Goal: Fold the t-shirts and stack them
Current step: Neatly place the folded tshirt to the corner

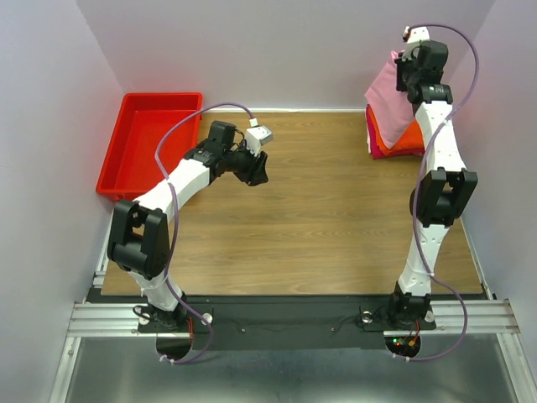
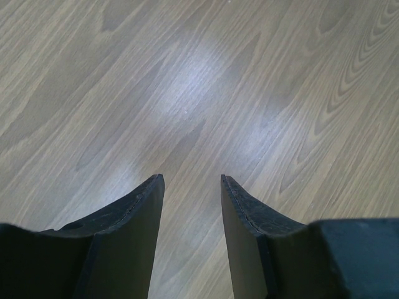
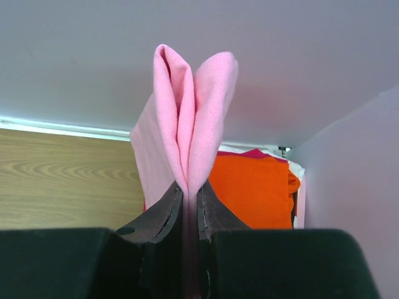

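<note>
My right gripper [image 1: 406, 60] is shut on the light pink t-shirt [image 1: 388, 96] and holds it lifted at the far right corner, the cloth hanging down over the pile. In the right wrist view the pink cloth [image 3: 187, 118] bulges up out of the pinched jaws of that gripper [image 3: 187, 190]. Below it lies the bright orange t-shirt [image 3: 255, 187], also in the top view [image 1: 407, 141], on the darker pink-red t-shirt [image 1: 372, 138]. My left gripper [image 1: 258, 170] is open and empty over bare wood at centre left, as the left wrist view [image 2: 192, 180] shows.
A rigid red plastic tray [image 1: 126, 151] stands at the far left edge of the wooden table [image 1: 319, 227]. White walls close in on the left, back and right, the right wall [image 3: 355, 187] close beside the shirt pile.
</note>
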Action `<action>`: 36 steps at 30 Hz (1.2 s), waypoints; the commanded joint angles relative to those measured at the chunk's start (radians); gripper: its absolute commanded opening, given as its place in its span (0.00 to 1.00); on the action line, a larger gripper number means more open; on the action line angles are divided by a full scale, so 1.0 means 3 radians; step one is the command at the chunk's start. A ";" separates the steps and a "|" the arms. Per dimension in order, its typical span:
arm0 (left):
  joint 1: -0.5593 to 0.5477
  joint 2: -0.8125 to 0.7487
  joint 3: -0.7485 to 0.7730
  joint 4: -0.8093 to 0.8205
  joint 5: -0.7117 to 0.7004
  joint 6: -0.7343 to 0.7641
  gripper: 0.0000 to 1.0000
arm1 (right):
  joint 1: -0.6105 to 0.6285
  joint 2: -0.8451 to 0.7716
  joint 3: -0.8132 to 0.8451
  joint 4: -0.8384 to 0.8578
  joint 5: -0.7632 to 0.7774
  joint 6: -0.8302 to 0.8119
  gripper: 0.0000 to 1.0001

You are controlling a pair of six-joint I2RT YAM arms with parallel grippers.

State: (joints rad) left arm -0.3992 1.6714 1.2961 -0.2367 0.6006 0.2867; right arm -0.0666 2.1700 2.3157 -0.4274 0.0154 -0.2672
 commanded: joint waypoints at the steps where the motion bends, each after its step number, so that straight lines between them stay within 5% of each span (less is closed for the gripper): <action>1: -0.0014 0.0028 0.0077 -0.0024 0.0099 -0.0004 0.53 | -0.0095 0.0022 0.0048 0.0187 -0.0036 -0.0060 0.01; 24: -0.0014 0.0196 0.0276 -0.0152 0.0079 -0.0061 0.53 | -0.0627 0.0579 0.0232 0.0218 -0.0144 -0.0219 0.01; 29: -0.0014 0.0217 0.0363 -0.0234 0.0140 -0.0020 0.56 | -0.0724 0.0763 0.0344 0.0279 -0.0159 -0.0280 0.01; 32: -0.0014 0.0227 0.0404 -0.0290 0.0120 0.0016 0.72 | -0.0745 0.0886 0.0370 0.0330 -0.0083 -0.0336 0.01; 34: -0.0014 0.0232 0.0430 -0.0351 0.0094 0.0057 0.72 | -0.0745 0.0932 0.0395 0.0376 0.0019 -0.0347 0.04; 36: -0.0004 0.0232 0.0471 -0.0392 0.0054 0.0082 0.72 | -0.0750 0.0978 0.0447 0.0382 0.0101 -0.0352 0.21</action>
State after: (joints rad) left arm -0.3992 1.7412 1.3769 -0.3222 0.6125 0.2863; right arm -0.2871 2.4512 2.3756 -0.3939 -0.0059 -0.3500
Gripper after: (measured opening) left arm 0.717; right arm 0.141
